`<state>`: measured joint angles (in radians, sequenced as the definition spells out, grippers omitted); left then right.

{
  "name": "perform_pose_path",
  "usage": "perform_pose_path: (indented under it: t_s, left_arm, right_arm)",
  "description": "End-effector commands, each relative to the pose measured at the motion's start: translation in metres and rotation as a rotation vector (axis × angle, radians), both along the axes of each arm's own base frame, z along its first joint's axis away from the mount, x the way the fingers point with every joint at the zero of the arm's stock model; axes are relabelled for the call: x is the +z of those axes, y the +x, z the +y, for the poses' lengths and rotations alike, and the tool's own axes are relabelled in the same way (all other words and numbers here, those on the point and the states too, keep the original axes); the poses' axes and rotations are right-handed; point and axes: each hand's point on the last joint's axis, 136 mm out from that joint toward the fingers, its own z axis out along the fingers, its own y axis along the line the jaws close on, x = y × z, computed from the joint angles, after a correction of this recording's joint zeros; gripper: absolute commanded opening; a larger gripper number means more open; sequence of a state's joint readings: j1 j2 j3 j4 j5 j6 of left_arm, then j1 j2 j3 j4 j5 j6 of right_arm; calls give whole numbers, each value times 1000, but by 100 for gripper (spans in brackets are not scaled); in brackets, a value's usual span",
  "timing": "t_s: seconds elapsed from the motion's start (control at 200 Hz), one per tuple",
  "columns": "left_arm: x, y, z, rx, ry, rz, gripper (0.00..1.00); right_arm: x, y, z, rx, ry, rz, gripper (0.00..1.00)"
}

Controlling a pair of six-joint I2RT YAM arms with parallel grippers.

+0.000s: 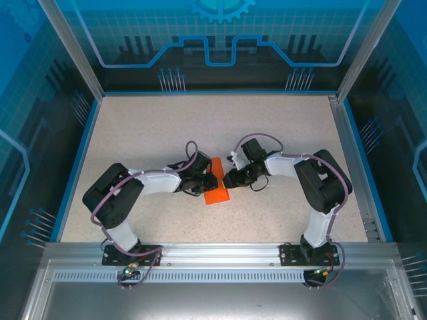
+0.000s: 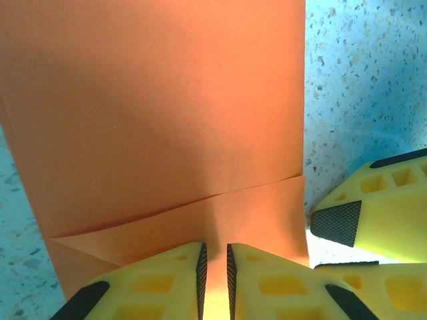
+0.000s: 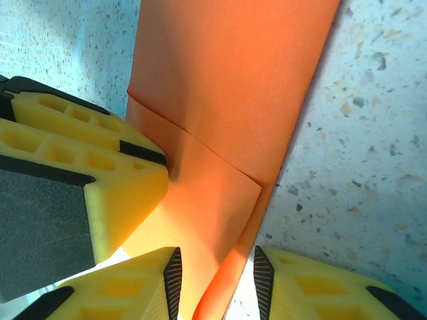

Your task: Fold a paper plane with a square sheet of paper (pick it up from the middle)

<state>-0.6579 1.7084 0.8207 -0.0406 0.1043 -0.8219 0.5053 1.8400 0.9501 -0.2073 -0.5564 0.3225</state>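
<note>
Clearly the left gripper [image 2: 217,259] is slightly open over the sheet of paper [image 2: 153,113]. Its two pads [image 2: 202,267] sit almost together, with a thin strip of orange showing between them. Beyond its fingertips the sheet runs away flat on the table [image 2: 367,80]. It is already folded, and the slanting edge of a flap crosses it just ahead of the tips. I judge this gripper is there to pin the layers, so the fold cannot spring up or slide while the other arm works.

The right gripper [image 3: 215,259] has its jaws apart. The sheet's edge, which seems to lift slightly off the table here, passes between its fingers without being squeezed. A sliver of bare table shows between the paper and the finger on the right of its own view. It sits just beside the left gripper, whose yellow finger rests against the paper to its left. Placed so, it looks ready either to close on that edge or to run along it and sharpen the crease; I cannot tell which.

From above, the two grippers meet from opposite sides with the sheet, a narrow rectangle, between and partly under them. It has no pointed nose yet, so the plane seems some folds away. If the right gripper pulls against the left one, paper this thin may well crumple or tear.
</note>
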Motion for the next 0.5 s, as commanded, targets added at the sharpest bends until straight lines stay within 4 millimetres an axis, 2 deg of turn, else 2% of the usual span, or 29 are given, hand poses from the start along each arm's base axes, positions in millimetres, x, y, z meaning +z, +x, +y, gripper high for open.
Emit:
perform_pose_path:
  t_s: [0.0,0.195,0.31,0.495]
  left_arm:
    - [-11,-3,7,20,46,16,18]
    - [-7,-3,5,10,35,7,18]
    - [-2,-3,2,1,19,-5,19]
    - [4,-4,4,-3,11,-19,21]
  right_arm:
    - [-11,-5,5,-26,-5,61,35]
    - [-6,-9,10,-47,23,98,31]
    - [-6,-10,9,-66,-4,91,35]
    - [-1,-8,6,-117,-13,94,34]
